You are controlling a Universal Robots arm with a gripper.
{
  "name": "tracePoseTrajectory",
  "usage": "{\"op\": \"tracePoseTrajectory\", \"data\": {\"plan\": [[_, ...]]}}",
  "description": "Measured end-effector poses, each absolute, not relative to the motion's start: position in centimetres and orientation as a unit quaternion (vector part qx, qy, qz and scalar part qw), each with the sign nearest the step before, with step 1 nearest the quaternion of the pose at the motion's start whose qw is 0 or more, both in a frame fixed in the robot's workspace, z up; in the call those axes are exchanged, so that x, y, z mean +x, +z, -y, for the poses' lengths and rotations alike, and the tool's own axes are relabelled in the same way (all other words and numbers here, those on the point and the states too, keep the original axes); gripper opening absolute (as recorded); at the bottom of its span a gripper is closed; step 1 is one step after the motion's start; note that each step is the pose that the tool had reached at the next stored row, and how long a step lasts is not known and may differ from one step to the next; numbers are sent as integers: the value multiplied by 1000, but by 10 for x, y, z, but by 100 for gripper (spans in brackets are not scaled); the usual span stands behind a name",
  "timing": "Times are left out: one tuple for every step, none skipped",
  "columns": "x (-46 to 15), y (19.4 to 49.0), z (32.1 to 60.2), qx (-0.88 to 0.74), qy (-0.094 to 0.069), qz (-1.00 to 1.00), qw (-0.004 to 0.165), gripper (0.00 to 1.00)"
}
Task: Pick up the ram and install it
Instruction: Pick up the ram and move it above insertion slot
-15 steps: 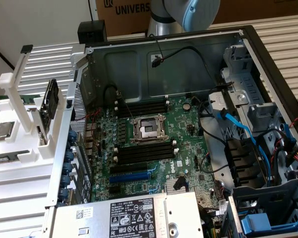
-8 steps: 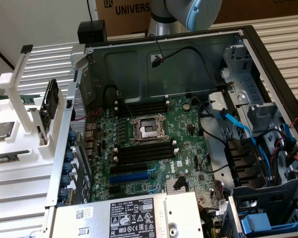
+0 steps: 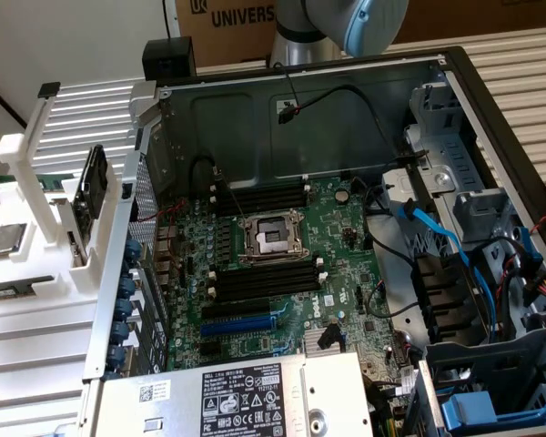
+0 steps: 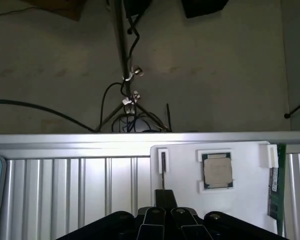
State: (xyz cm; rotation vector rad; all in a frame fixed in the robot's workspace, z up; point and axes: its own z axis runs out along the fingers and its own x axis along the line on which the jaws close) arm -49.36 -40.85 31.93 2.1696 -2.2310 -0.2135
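The ram (image 4: 274, 192) is seen standing on edge in a clip at one end of the white parts holder (image 4: 185, 160), presumably so its long edges stay free for grasping. A processor chip (image 4: 217, 170) is cradled in a recess beside it. The hand (image 4: 162, 220) is poised above the holder, near neither part; whether its fingers are spread cannot be told. The motherboard's black memory slots (image 3: 259, 197) are left empty inside the opened computer case (image 3: 455, 100).

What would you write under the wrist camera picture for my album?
Gripper above a white tray holding a processor chip and ram.
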Motion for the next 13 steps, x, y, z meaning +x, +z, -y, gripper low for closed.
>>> {"op": "tracePoseTrajectory", "data": {"plan": [[-490, 319, 409, 695, -71, 715, 14, 10], [-486, 318, 409, 695, -73, 715, 16, 10], [-483, 318, 409, 695, -75, 715, 18, 10], [-478, 317, 409, 695, -77, 715, 20, 10], [-474, 316, 409, 695, -77, 715, 21, 10], [-470, 314, 409, 694, -78, 715, 21, 10], [-465, 313, 409, 694, -78, 715, 21, 10], [-456, 309, 409, 694, -78, 715, 21, 10], [-451, 307, 409, 695, -78, 715, 21, 10], [-447, 306, 409, 695, -78, 715, 21, 10], [-435, 300, 409, 694, -78, 715, 22, 10], [-435, 298, 409, 694, -77, 715, 21, 10], [-435, 296, 409, 694, -77, 715, 22, 10]]}}
